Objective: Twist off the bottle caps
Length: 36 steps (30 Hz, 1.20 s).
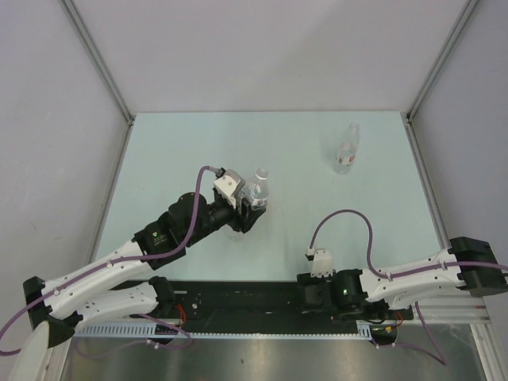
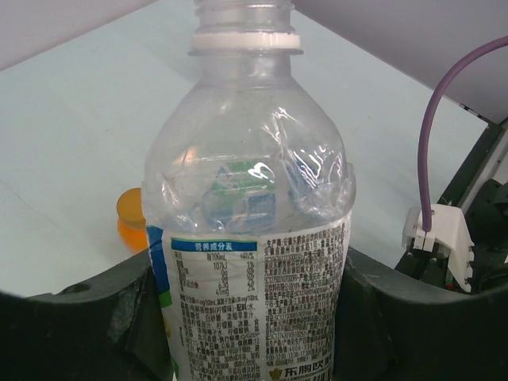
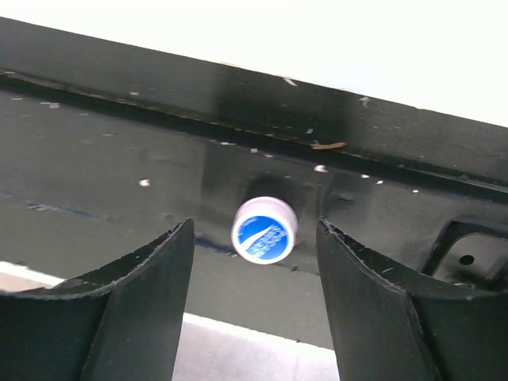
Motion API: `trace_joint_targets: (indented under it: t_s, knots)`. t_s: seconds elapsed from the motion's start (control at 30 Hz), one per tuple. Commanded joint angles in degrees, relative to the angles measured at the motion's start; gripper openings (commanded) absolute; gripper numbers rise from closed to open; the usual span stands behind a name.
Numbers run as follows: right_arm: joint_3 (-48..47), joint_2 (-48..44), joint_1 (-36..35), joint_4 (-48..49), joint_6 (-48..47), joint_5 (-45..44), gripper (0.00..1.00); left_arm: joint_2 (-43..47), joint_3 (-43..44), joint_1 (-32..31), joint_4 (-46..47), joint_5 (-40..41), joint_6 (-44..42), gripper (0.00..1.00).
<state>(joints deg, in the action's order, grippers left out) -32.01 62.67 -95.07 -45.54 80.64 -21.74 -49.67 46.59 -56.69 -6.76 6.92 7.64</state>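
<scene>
My left gripper (image 1: 252,205) is shut on the clear bottle with the blue label (image 1: 257,189) and holds it upright at mid-table. In the left wrist view the black fingers (image 2: 79,325) press both sides of this bottle (image 2: 254,238), and its threaded neck is bare. The squat orange bottle (image 2: 131,220) with its orange cap stands behind it. My right gripper (image 1: 309,292) is open over the black base plate. The white cap with a blue mark (image 3: 265,229) is between its fingers, touching neither. The slim clear bottle (image 1: 346,148) stands capped at the far right.
The black base plate (image 3: 119,159) and the cable rail run along the table's near edge under my right gripper. A purple cable (image 2: 432,119) and the white camera mount of the right arm show at the right of the left wrist view. Grey walls enclose the table.
</scene>
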Motion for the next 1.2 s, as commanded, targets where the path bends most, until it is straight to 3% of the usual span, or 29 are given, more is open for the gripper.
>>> trace_joint_targets:
  t_s: [0.0, 0.27, 0.63, 0.83, 0.97, 1.0, 1.17]
  knots:
    - [1.8, -1.3, -0.3, 1.7, 2.0, -0.2, 0.64, 0.4, -0.3, -0.4, 1.8, -0.3, 1.3, 0.0]
    - [3.2, -2.6, -0.2, 3.0, 1.7, -0.6, 0.54, -0.3, -0.2, -0.4, 1.9, -0.4, 1.3, 0.0]
    - [3.0, -1.2, -0.3, 3.4, 1.4, -0.2, 0.28, 0.1, -0.2, -0.5, 1.5, -0.2, 1.3, 0.0]
    - [-7.5, -4.1, 1.9, -3.8, -4.2, -9.3, 0.16, 1.9, 0.3, -0.5, 1.2, 1.2, 0.8, 0.0]
    - [-15.1, -3.4, 12.2, -3.7, -17.8, -11.1, 0.12, 3.8, 0.7, -0.5, 1.0, 3.2, 0.3, 0.0]
    - [-16.0, -3.1, 19.8, -1.3, -24.2, -10.4, 0.12, 4.2, 0.8, -0.5, 1.1, 3.4, 0.2, 0.0]
    - [-16.9, -0.9, 41.9, 11.6, -38.1, 0.4, 0.07, 6.3, 0.9, -0.4, -0.2, 4.0, -0.1, 0.0]
